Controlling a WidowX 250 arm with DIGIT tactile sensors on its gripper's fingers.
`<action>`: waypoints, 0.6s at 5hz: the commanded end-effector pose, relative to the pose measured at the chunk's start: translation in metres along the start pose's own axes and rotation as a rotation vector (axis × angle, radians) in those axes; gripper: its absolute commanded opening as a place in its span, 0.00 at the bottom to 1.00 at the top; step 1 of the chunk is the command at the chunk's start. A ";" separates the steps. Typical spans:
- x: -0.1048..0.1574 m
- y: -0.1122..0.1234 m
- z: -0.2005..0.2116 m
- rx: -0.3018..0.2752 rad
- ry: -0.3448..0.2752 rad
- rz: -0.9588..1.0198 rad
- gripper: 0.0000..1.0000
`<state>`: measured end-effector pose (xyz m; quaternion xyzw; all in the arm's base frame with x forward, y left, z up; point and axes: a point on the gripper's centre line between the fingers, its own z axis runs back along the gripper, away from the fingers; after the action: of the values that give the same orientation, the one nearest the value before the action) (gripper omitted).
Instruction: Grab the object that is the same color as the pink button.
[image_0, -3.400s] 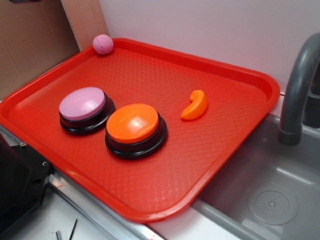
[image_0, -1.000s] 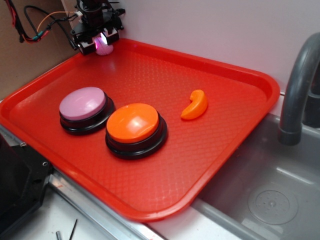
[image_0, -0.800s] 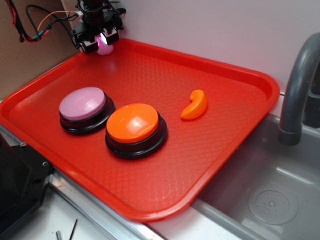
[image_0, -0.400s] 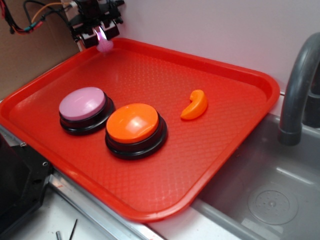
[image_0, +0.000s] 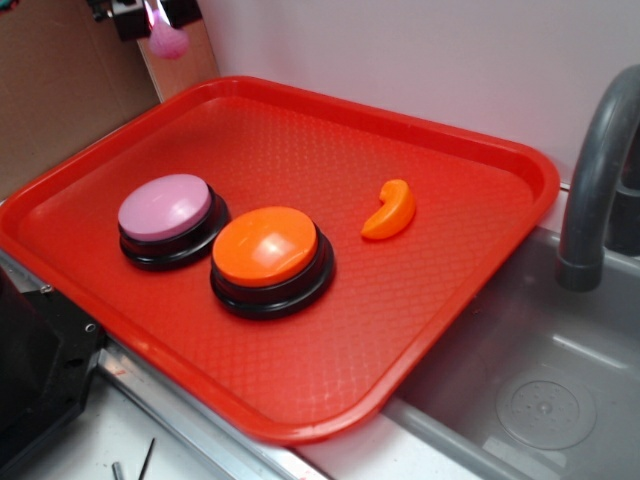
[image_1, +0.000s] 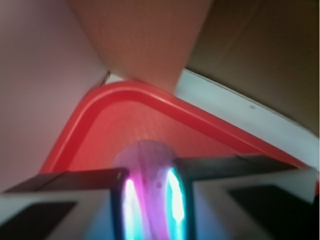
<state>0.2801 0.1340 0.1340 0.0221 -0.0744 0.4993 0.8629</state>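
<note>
- The pink ball (image_0: 167, 40) sits at the upper left of the exterior frame, clamped in the pincer (image_0: 157, 17) and held in the air, clear above the far left corner of the red tray (image_0: 430, 300).
- In the wrist view the ball (image_1: 148, 175) fills the gap at the bottom centre between the two fingers (image_1: 65, 205). So it lies straight in line with the pincer, not off to a side. Being round, it has no long axis to line up.
- The pincer is narrow, closed on the ball from both flanks. Coloured light glows along the contact edges. My guess is the grab is made, and what is left depends only on the grip lasting.
- The ball looks soft-toned and matte. Blur and glare hide its surface detail in both views.
- Below it, the tray is glossy plastic with a fine waffle pattern and a raised, rounded rim (image_1: 165, 102).
- The pink button (image_0: 166, 208), at the left middle of the frame, has a smooth pale dome on a black base. Its colour matches the ball.
- Just beside it stands the orange button (image_0: 266, 246), the same build and a touch larger.
- An orange curved piece (image_0: 390, 210) lies right of centre, smooth and crescent-shaped, well apart from the buttons.
- At the right edge, a grey tap (image_0: 600, 170) arches over a dull grey sink (image_0: 530, 390) set in the worktop.
</note>
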 end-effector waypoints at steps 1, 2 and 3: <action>-0.034 0.003 0.091 -0.064 0.000 -0.340 0.00; -0.058 -0.002 0.102 -0.055 0.038 -0.490 0.00; -0.074 0.001 0.104 -0.094 0.061 -0.545 0.00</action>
<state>0.2338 0.0413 0.2070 -0.0119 -0.0407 0.2498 0.9674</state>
